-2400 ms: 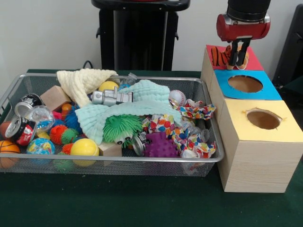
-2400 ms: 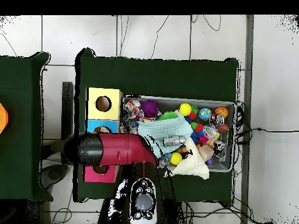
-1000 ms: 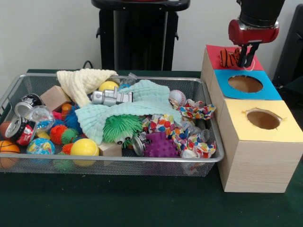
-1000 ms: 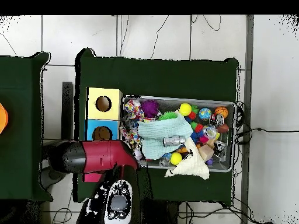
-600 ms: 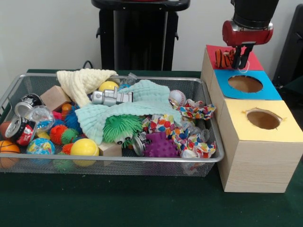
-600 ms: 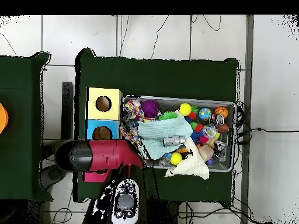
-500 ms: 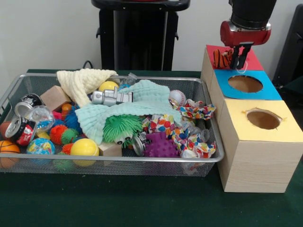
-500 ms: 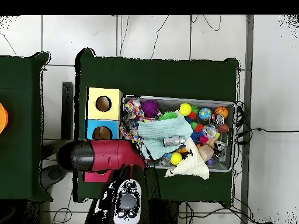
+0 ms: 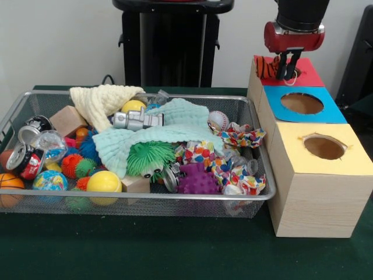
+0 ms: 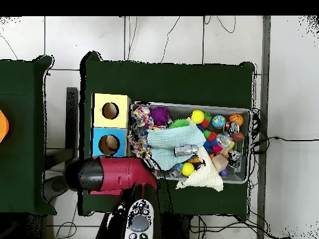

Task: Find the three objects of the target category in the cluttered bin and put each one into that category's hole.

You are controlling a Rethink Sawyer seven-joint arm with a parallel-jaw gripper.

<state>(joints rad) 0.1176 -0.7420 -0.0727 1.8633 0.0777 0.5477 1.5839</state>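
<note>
Leftward and a little lower than a moment ago, the pincer [image 9: 287,69] now hangs over the red-topped box [image 9: 307,76], the farthest of the three wooden boxes. The orange, black-striped soft toy [image 9: 267,67] lies on that red top at its left side, just beside the fingers; it is still pinched, the fingers closed on it. It probably sits there because the red hole, hidden behind the pincer, is its destination and it has not dropped through. The blue-topped box [image 9: 326,114] and the yellow-topped box [image 9: 349,157] show open round holes with nothing in them. Beside the boxes, the wire mesh bin [image 9: 140,201] remains crowded with a mint cloth [image 9: 175,125], a cream cloth [image 9: 99,99], balls, cans and spiky toys. Everything rests on a dark green table [image 9: 175,251]; behind are a pale wall and a black stand.
</note>
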